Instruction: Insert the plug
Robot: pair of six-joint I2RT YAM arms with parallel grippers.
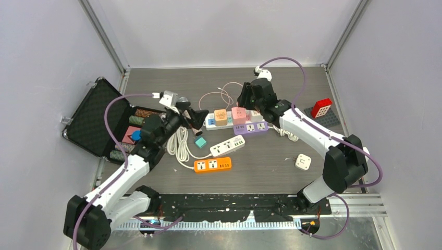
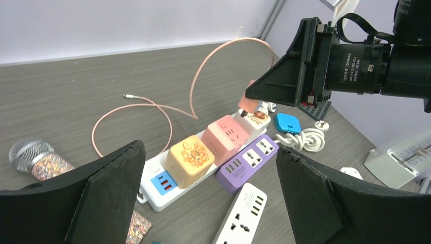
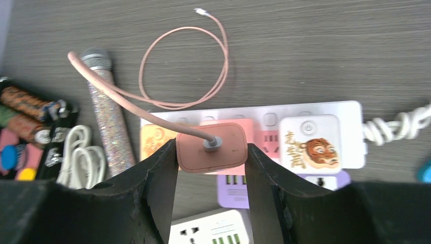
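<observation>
Right gripper [image 3: 212,153] clenches the pink plug [image 3: 193,157], just above the white power strip [image 3: 350,112].
Strip's long axis runs crosswise beneath the fingers; left gripper [image 2: 208,152] hangs released, farther off.

Perhaps "DAMIAO" on black motor [image 2: 356,63]

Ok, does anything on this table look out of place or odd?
Only the glittery microphone, lying beside the white power strip; it has nothing to do with plugging. Nothing looks spilled or broken. The right gripper grips the pink plug over the strip, its cable trailing loose across the table.
</observation>
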